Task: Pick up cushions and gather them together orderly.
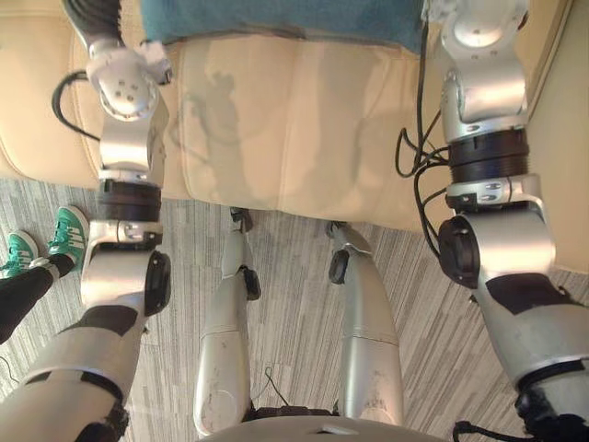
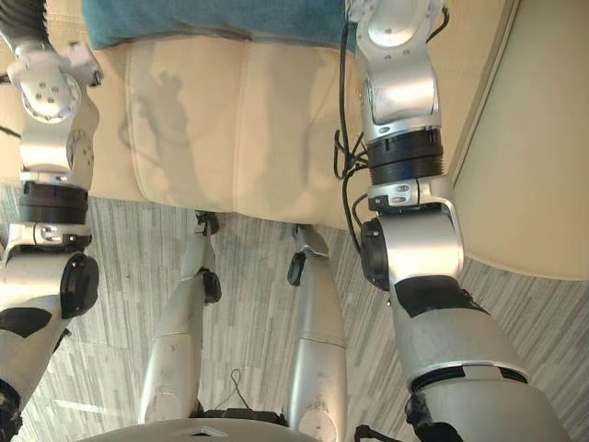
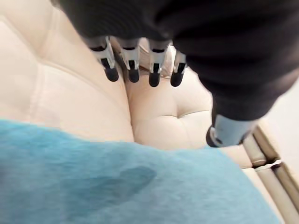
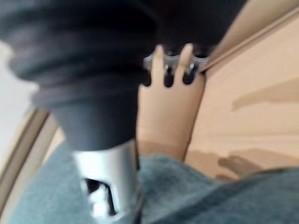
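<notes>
A teal cushion (image 1: 285,20) lies on the seat of a cream sofa (image 1: 276,120), toward its back. Both my arms reach over the seat to it, one at each end. In the left wrist view my left hand (image 3: 154,70) hovers over the cushion (image 3: 117,182) with its fingers straight and its thumb (image 3: 229,133) spread apart, nothing held. In the right wrist view my right hand (image 4: 168,77) is above the cushion's other end (image 4: 210,196), fingers extended toward the sofa back and thumb (image 4: 114,186) close over the cloth. No contact shows.
The sofa's front edge runs across in front of me, with striped grey floor (image 1: 294,276) below it. A cream armrest (image 2: 534,166) rises at the right. A person's green shoes (image 1: 64,235) stand on the floor at the left.
</notes>
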